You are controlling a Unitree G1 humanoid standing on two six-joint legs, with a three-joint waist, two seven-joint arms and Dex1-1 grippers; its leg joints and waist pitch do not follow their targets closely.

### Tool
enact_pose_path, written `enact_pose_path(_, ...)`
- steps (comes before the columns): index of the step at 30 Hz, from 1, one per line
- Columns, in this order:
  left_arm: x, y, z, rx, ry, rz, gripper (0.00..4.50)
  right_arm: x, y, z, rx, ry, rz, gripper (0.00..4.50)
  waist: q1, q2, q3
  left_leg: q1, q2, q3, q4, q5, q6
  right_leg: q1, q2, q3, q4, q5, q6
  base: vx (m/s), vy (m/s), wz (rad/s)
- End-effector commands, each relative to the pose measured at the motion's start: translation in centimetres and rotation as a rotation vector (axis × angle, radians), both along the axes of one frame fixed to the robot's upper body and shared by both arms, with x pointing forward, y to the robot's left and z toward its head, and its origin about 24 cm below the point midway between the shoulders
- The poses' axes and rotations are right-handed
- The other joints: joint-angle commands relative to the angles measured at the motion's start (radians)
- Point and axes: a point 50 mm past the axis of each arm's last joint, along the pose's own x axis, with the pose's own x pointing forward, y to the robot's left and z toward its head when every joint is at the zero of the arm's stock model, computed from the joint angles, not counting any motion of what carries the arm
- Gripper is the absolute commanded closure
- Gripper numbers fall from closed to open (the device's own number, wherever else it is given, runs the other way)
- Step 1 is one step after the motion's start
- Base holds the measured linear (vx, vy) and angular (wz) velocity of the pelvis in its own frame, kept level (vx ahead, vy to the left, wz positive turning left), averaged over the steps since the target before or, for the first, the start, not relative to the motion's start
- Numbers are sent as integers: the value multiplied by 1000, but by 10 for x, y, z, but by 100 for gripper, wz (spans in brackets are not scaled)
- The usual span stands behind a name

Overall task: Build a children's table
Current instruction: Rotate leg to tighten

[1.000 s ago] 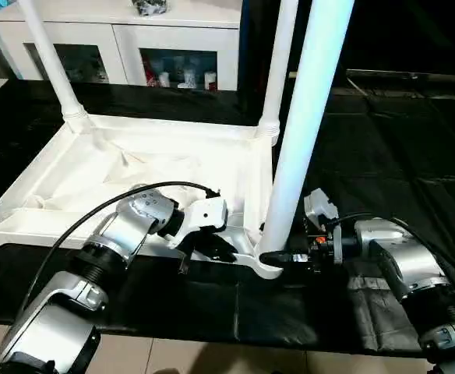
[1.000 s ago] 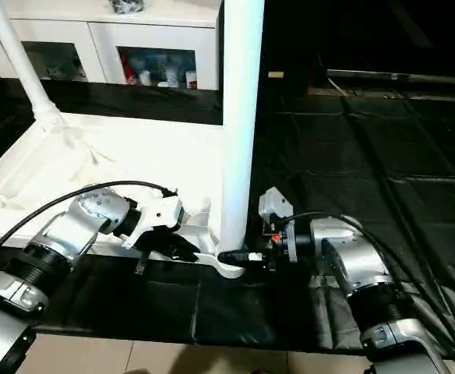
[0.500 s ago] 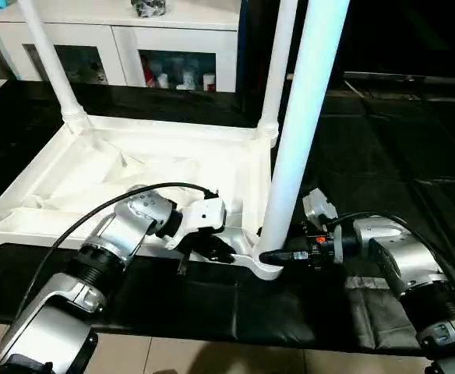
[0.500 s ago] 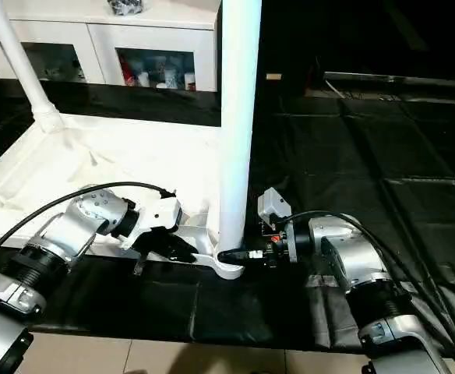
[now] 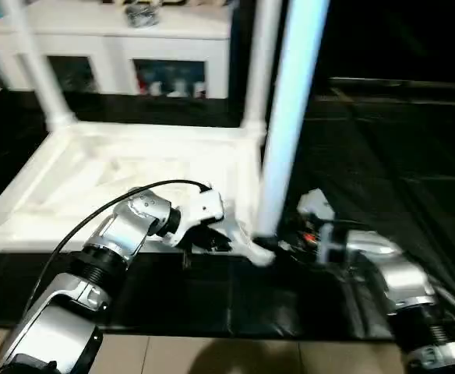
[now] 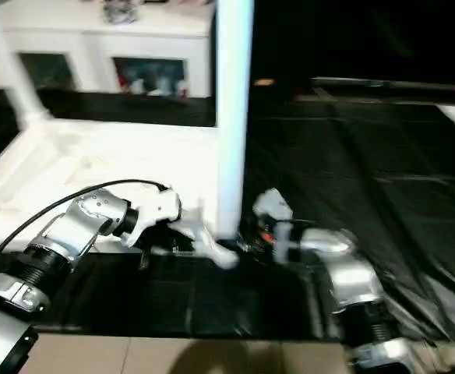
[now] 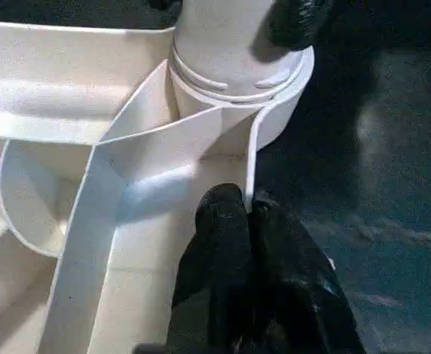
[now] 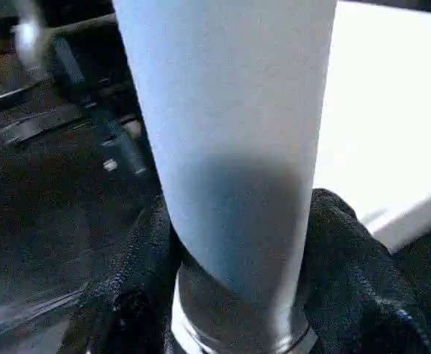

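Note:
The children's table lies upside down, its white top showing its ribbed underside. Two legs stand in the far corners. A third leg rises from the near right corner socket. My left gripper is shut on the thin rim of the top right beside that socket. My right gripper is at the base of this near leg. Its black fingers press on both sides of the leg just above the socket.
A white glass-door cabinet stands behind the table top. Black sheeting covers the surface to the right and front. Tan floor shows at the near edge. A black cable arcs over my left forearm.
The head views have shifted and blurred, so the camera has moved. My right gripper's fingers have closed in on the near leg's base. The left gripper keeps its hold on the rim.

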Motion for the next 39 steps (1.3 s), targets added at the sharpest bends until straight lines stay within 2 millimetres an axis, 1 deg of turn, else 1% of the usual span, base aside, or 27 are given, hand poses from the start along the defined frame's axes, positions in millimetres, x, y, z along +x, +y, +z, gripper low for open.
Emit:
enact_pose_path(1,4,-25,1,-51,-19,74,450,-1,30,-16,11,88,-99,248,-10,0,-51,-5,4,-8,-78,-341,10,40,-39,14,-121,-679,-33,0,0,0)
enact_pose_path(3,5,-27,1,-55,-21,91,450,0,33,-17,11,93,-124,249,-32,2,-49,-16,3,-21,-82,-391,8,55,-37,-13,-134,-679,-5,0,0,0)
enact_pose_path(6,12,-38,5,-78,-34,212,450,15,49,-20,29,149,-328,250,-63,25,-43,4,18,-39,-88,-511,7,59,-38,-49,-151,-638,-14,0,0,0)
enact_pose_path(7,14,-43,6,-93,-35,255,450,20,55,-20,34,172,-400,251,-78,35,-38,-6,37,-54,-109,-598,7,81,-34,-58,-134,-571,-16,0,0,0)
enact_pose_path(8,16,-49,8,-110,-36,293,450,27,61,-18,40,191,-459,251,-83,41,-38,-27,64,-68,-137,-674,-2,108,-37,-38,-75,-454,-39,0,0,0)
enact_pose_path(9,17,-51,9,-121,-39,321,450,31,66,-16,46,199,-485,251,-84,39,-32,-33,75,-71,-156,-726,-9,113,-33,-26,-45,-402,-51,0,0,0)
enact_pose_path(10,19,-53,10,-128,-42,339,450,34,70,-14,45,202,-497,251,-83,32,-30,-18,75,-62,-164,-776,-14,101,-31,-1,-25,-352,-77,0,0,0)
enact_pose_path(11,19,-54,10,-130,-46,351,450,36,73,-13,40,200,-502,251,-86,24,-29,3,52,-51,-147,-763,-16,78,-31,-2,-61,-427,-77,52,-9,8)
enact_pose_path(12,21,-55,10,-129,-56,372,450,39,77,-10,24,188,-504,251,-98,4,-24,58,-23,-27,-54,-618,-11,10,-41,-58,-183,-773,0,52,-9,8)
enact_pose_path(13,22,-56,11,-131,-59,381,450,41,80,-8,23,180,-500,251,-130,4,-18,83,-43,-12,18,-528,11,-10,-34,-161,-256,-905,88,0,0,0)
enact_pose_path(14,23,-56,11,-133,-61,386,450,42,81,-7,24,176,-498,216,-151,30,-39,-24,6,-44,-30,-498,21,122,-40,-186,-187,-744,168,207,57,-35)
enact_pose_path(15,23,-55,11,-131,-65,391,450,43,82,-6,30,172,-500,216,-89,78,-29,-107,71,-78,-125,-633,26,212,-55,-97,63,-501,76,207,57,-35)
enact_pose_path(16,24,-54,11,-126,-69,392,450,44,82,-5,33,169,-502,181,-59,80,-35,-31,79,-48,-173,-726,22,112,-17,-21,61,-148,-43,287,50,-29)
enact_pose_path(17,24,-51,10,-115,-75,396,450,44,80,-6,33,166,-512,179,-69,15,-22,14,25,-67,-116,-702,-12,80,-42,-17,-62,-535,16,83,-90,10)
enact_pose_path(18,24,-49,10,-108,-77,396,450,44,78,-7,34,163,-512,176,-52,-4,-8,85,-45,-9,-7,-535,-19,-30,-37,-53,-191,-862,79,83,-90,10)
enact_pose_path(19,24,-48,10,-104,-79,397,450,43,77,-8,36,162,-511,168,-68,-15,-30,35,-65,-5,28,-303,58,48,-97,-57,-183,-1019,113,25,-98,6)
enact_pose_path(20,24,-44,9,-90,-87,394,450,43,73,-9,29,147,-509,155,-61,-8,-45,-17,-30,-30,-15,-259,64,107,-112,-30,-138,-875,111,137,3,-25)
enact_pose_path(21,24,-42,8,-81,-92,393,450,43,70,-9,24,137,-508,141,-49,4,-56,-25,-7,-51,-39,-203,64,109,-109,-13,-118,-726,87,137,3,-25)
enact_pose_path(22,25,-37,7,-69,-98,387,450,42,64,-10,24,117,-505,134,-39,15,-74,-11,3,-65,-53,-47,61,91,-89,-5,-80,-404,3,155,-5,0)
enact_pose_path(23,25,-34,7,-62,-102,385,450,41,60,-10,23,104,-504,129,-40,12,-78,-4,2,-56,-48,96,84,74,-68,2,-47,-134,-120,78,-50,22)
enact_pose_path(24,25,-33,6,-58,-103,382,450,40,57,-9,25,97,-500,121,-39,7,-76,-3,0,-51,-46,122,102,67,-56,1,-45,-92,-157,78,-50,22)
enact_pose_path(25,25,-32,6,-55,-104,380,450,40,55,-9,27,91,-497,111,-39,2,-73,-3,4,-46,-47,131,124,60,-55,15,-33,-46,-235,76,-17,16)
enact_pose_path(27,24,-23,6,-35,-110,346,450,33,35,-5,63,46,-445,95,-32,-2,-82,-19,-1,-43,-39,191,183,76,-53,23,-16,37,-283,51,-2,1)
enact_pose_path(29,23,-17,5,-20,-111,300,450,23,16,1,100,22,-383,77,-16,-2,-77,-13,4,-38,-39,174,251,72,-53,26,-22,18,-287,0,0,0)
enact_pose_path(31,21,-13,6,-9,-117,250,450,16,0,5,91,-10,-354,58,-3,-1,-74,-13,10,-36,-43,133,254,70,-55,24,-33,-60,-268,0,0,0)
enact_pose_path(35,20,-6,5,10,-119,198,450,6,-25,10,85,-14,-342,17,4,-1,-67,-10,11,-29,-52,27,159,65,-51,29,-56,-234,-216,0,0,0)
enact_pose_path(39,20,1,6,35,-130,154,450,-5,-40,16,80,-25,-319,2,9,5,-63,-6,13,-21,-60,-35,113,62,-45,32,-67,-290,-189,0,0,0)
